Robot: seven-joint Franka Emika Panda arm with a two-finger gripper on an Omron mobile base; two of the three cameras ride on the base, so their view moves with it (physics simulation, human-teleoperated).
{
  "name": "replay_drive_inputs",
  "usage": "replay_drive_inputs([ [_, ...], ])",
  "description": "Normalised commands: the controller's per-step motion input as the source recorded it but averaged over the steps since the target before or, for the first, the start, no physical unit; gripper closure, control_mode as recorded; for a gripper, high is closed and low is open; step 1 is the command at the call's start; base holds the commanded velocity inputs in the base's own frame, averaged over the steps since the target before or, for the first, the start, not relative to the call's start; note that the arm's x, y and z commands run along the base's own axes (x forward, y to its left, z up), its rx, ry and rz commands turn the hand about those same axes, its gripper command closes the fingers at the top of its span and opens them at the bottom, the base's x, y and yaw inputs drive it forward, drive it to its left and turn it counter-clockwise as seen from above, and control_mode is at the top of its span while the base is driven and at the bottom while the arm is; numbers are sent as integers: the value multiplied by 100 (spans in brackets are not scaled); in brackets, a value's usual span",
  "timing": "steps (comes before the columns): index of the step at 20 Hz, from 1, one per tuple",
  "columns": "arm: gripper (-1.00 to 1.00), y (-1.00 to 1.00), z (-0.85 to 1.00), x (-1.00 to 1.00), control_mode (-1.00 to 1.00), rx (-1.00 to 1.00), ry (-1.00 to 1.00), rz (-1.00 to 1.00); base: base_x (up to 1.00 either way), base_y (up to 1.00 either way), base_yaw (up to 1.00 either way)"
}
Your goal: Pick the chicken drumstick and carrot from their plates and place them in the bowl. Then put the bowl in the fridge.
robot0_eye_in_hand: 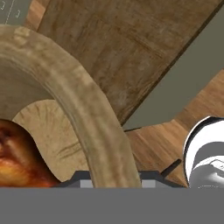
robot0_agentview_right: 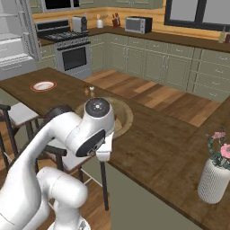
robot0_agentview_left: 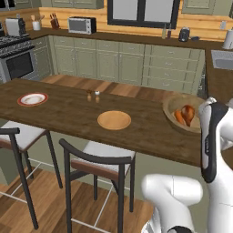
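**Spotter:** Start with the big stuff. What have you got?

**Me:** The fridge (robot0_agentview_right: 15, 38) stands at the far left of my right base view, door open, white shelves showing. That's my destination, and I'm well apart from it across the long wooden counter (robot0_agentview_left: 68, 111).

**Spotter:** And the bowl?

**Me:** The wooden bowl (robot0_agentview_left: 170, 109) hangs above the counter's near end, right beside my arm. The tan plate (robot0_agentview_left: 114, 120) and the red-rimmed plate (robot0_agentview_left: 32, 99) are both bare.

**Spotter:** So the food's loaded?

**Me:** Yes. The carrot (robot0_agentview_left: 180, 118) and the chicken drumstick (robot0_agentview_left: 188, 112) lie together inside the bowl. I'd call that half done; the carry to the fridge remains.

**Spotter:** Gripper?

**Me:** On the hand view the bowl's thick rim runs straight down between my gripper (robot0_eye_in_hand: 114, 180) fingers, which are drawn in close, so I judge it's pinching that rim. Already lifted.
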Motion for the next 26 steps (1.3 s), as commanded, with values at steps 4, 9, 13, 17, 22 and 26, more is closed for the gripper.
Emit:
replay_drive_inputs([
  [4, 100, 60, 43, -83, -100, 0, 0, 3, 0, 0, 0],
  [9, 100, 25, 39, -67, -100, 0, -2, 1, 0, 0, 0],
  [13, 100, 22, 26, -24, 100, 0, 1, 3, -32, 29, 5],
  [17, 100, 0, 0, 0, 100, 0, 0, 0, -84, 95, 13],
  [22, 100, 0, 0, 0, 100, 0, 0, 0, -91, 100, 14],
  [26, 100, 0, 0, 0, 100, 0, 0, 0, 12, 100, 2],
])
